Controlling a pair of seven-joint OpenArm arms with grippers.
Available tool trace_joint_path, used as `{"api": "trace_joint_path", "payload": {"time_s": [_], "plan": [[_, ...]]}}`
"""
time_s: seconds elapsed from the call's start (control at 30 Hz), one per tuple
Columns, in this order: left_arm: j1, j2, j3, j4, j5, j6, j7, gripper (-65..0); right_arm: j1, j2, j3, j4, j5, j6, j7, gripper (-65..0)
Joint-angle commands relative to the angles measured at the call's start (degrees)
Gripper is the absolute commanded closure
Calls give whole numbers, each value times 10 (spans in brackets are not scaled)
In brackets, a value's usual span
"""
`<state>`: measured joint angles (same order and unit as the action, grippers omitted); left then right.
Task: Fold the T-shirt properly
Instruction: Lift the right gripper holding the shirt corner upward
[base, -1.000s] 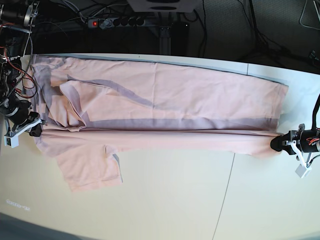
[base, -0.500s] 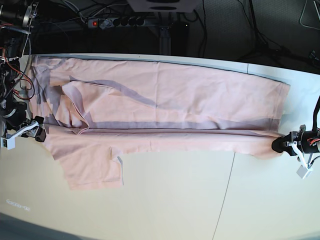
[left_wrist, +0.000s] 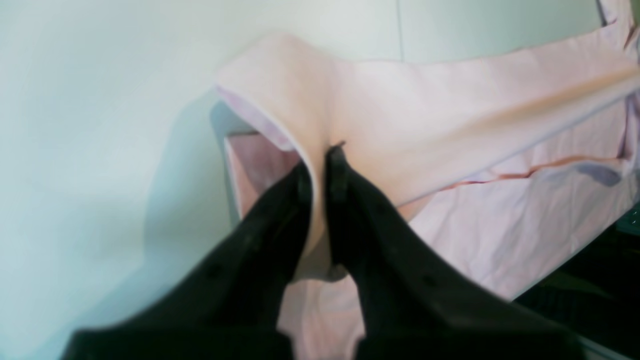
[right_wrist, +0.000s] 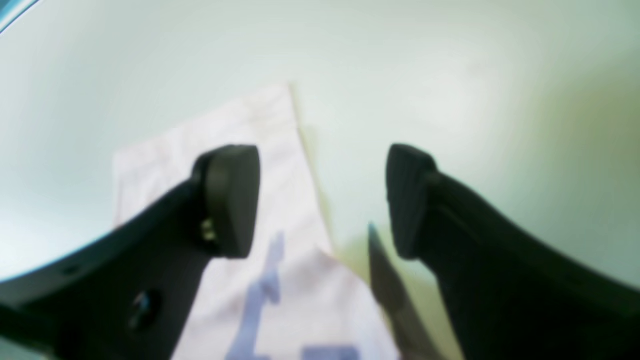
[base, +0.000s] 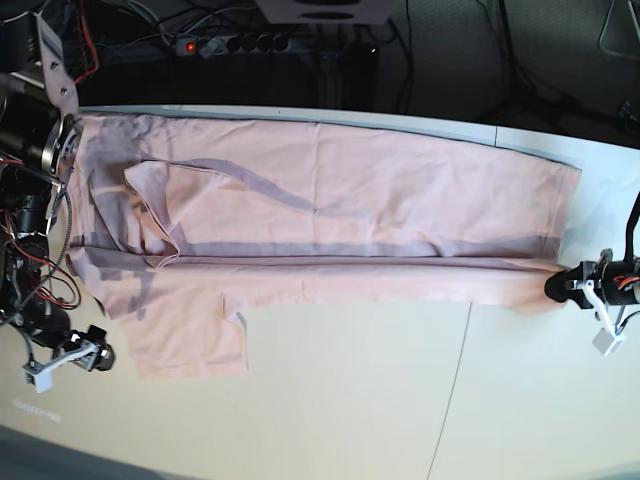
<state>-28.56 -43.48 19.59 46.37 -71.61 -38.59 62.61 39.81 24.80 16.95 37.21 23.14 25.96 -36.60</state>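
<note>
Pale table (base: 400, 400) held T-shirt (base: 350, 220), spread wide. Left gripper (left_wrist: 320, 155) pinched hem corner; right gripper (right_wrist: 322, 200) gaped above sleeve. Advice: regrip sleeve, keep cloth taut, fold evenly.

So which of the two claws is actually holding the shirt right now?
The left end effector, on the base view's right, is shut on the T-shirt edge. The right end effector is open, with nothing between its pads.

No legible text, labels or numbers anywhere.
</note>
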Motion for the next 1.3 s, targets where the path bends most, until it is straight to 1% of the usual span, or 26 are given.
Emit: {"api": "trace_joint_path", "payload": {"time_s": [0.0,0.1,0.2,0.37,0.47,0.53,0.63,0.83,0.9,1.0,1.03,1.07,1.13,1.23,1.27], "plan": [[-16,-15,-4,6,-5,-14,-4,0,33,12,1,-25,-4,38,24,-380],[-16,-15,-4,6,-6,-14,4,0,72,12,1,-127,-18,38,39,-380],[-16,-15,-4,6,-6,-14,4,0,77,12,1,-175,-28,38,51,-379],[-16,-15,-4,24,-6,-14,4,0,65,4,1,-178,-52,38,52,-379],[-16,-15,-4,35,-5,-14,4,0,65,-7,1,-178,-52,38,61,-379],[-16,-15,-4,42,-5,-14,5,0,65,-18,1,-178,-59,38,63,-379],[-16,-15,-4,47,-5,-14,5,0,65,-40,1,-178,-103,38,76,-379],[-16,-15,-4,51,-5,-14,4,0,65,-74,1,-178,-118,38,86,-379],[-16,-15,-4,51,-5,-14,4,0,65,-78,1,-178,-134,38,90,-379],[-16,-15,-4,51,-3,-14,4,0,63,-77,1,-178,-146,38,95,-378],[-16,-15,-4,51,-3,-14,4,0,63,-76,1,-178,-150,39,94,-358],[-16,-15,-4,51,-3,-14,4,0,63,-76,1,-178,-159,39,92,-317],[-16,-15,-4,51,-4,-14,2,0,63,-76,1,-178,-179,39,93,-214],[-16,-15,-4,51,-3,-14,0,0,59,-73,1,-176,-186,39,121,0],[-16,-15,-4,51,-3,-14,-3,0,57,-71,1,-174,-191,39,134,0]]}}
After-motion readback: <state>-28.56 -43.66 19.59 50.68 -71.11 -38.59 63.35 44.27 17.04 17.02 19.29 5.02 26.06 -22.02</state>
